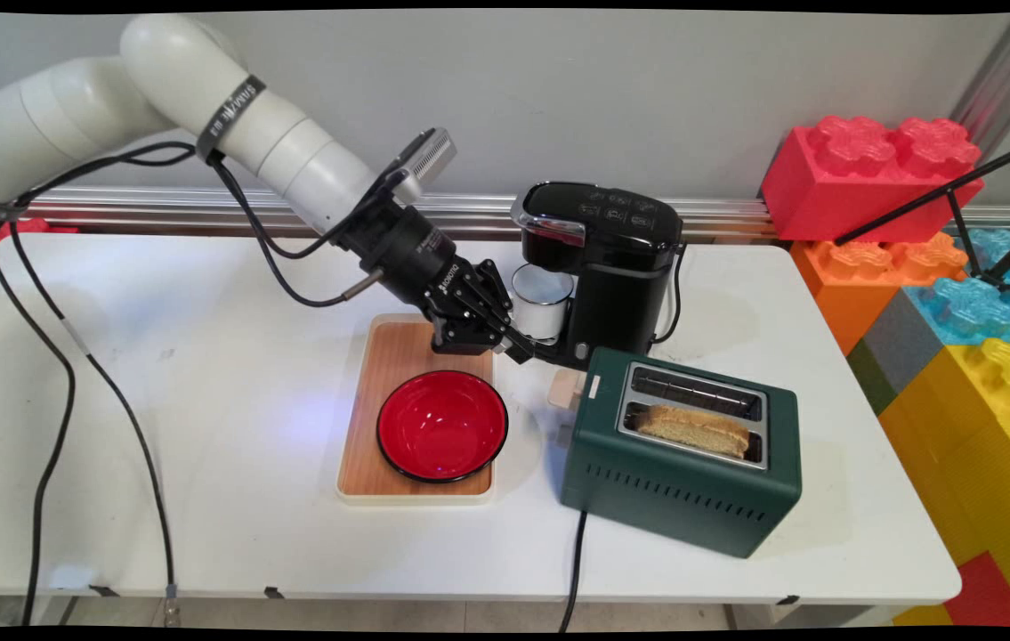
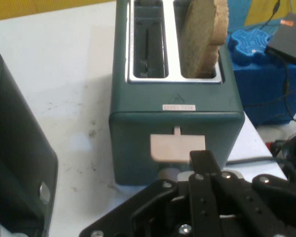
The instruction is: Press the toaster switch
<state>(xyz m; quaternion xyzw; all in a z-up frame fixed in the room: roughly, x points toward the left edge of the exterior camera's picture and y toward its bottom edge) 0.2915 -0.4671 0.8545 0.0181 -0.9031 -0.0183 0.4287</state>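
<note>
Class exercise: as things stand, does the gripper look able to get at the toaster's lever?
Probably yes. The gripper hangs just short of the green toaster's beige lever, and nothing stands between them; the coffee machine sits off to one side.

The white arm (image 1: 202,107) reaches in from the upper left, sloping down to the right, black cables hanging from it. Its black hand (image 1: 527,349) points down and rightward.
</note>
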